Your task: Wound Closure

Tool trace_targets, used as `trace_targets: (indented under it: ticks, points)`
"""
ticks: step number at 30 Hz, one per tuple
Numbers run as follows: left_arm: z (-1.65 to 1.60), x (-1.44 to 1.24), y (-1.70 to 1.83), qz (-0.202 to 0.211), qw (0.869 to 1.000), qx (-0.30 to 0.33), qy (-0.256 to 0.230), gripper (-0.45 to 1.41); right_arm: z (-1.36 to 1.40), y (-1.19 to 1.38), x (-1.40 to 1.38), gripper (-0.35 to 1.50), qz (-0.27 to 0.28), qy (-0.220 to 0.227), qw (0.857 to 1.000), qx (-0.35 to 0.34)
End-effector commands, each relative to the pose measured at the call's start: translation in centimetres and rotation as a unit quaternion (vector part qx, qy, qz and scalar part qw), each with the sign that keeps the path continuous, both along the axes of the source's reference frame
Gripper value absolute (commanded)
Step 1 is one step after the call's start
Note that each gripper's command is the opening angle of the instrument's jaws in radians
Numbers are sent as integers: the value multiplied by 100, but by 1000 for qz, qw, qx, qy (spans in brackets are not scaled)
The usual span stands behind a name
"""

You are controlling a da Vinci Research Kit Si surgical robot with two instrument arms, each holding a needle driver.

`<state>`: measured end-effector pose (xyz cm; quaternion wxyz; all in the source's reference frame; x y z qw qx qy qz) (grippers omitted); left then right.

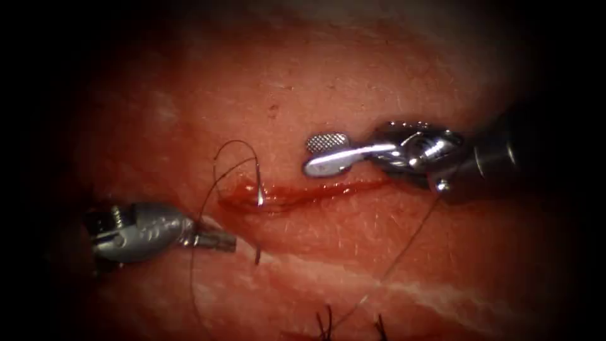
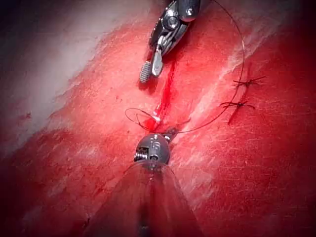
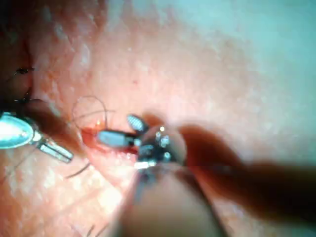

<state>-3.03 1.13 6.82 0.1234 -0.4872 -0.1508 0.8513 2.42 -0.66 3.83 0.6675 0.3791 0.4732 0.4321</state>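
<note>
Dim, dark-vignetted edges, blurred close-ups

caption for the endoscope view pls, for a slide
Right tool open and empty above the cut; left tool shut beside the needle standing in the tissue.

- We see the right tool (image 1: 328,155) above the cut (image 1: 303,192) with its jaws apart, holding nothing.
- The left tool (image 1: 218,240) lies below the cut's left end, jaws closed; whether it grips the thread (image 1: 235,144) we cannot tell.
- The needle (image 1: 259,189) stands in the tissue (image 1: 391,82) at the cut's left end.
- Red fluid (image 1: 328,188) fills the cut.
</note>
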Motion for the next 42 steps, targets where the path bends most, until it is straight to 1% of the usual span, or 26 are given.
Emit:
trace_targets:
  ticks: [1, 3, 6, 8, 13, 18, 19, 24, 28, 34, 38, 40, 42]
  points:
    - [6, -7, -5, 1, 1000, -8, -9, -45, 7, -9, 1, 79, 0, -2, 1000, -1]
    - [6, -7, -7, -3, 1000, -23, -21, -45, 9, -8, 1, 79, 1, 0, 1000, -3]
    - [9, -10, -11, -12, 998, -42, -38, -40, 13, -7, 1, 78, 3, 2, 1000, -7]
    - [13, -12, -15, -8, 998, -46, -50, -38, 15, -6, 0, 78, 3, 1, 1000, -10]
    - [25, -20, -20, 2, 997, -48, -57, -33, 19, -6, -3, 76, 3, 2, 1000, -15]
    - [38, -26, -17, 1, 997, -51, -59, -18, 22, -10, -4, 74, 2, 2, 1000, -20]
    - [39, -25, -15, -2, 997, -52, -63, -11, 24, -12, -4, 73, 1, 2, 1000, -21]
    - [36, -25, -15, -5, 996, -51, -66, -5, 28, -14, -4, 73, 2, 2, 1000, -23]
    - [36, -31, -18, -5, 996, -51, -66, 5, 29, -15, -4, 73, 1, 2, 1000, -26]
    - [44, -41, -25, 2, 996, -52, -71, 5, 30, -17, -3, 71, 1, 2, 1000, -27]
    - [44, -48, -23, -2, 996, -53, -73, 4, 31, -19, -2, 71, 1, 1, 1000, -28]
    - [45, -51, -20, -6, 996, -53, -75, -10, 31, -20, -2, 71, 1, 1, 1000, -29]
    - [46, -55, -18, -10, 995, -54, -79, -37, 32, -20, -2, 71, 1, 1, 1000, -29]
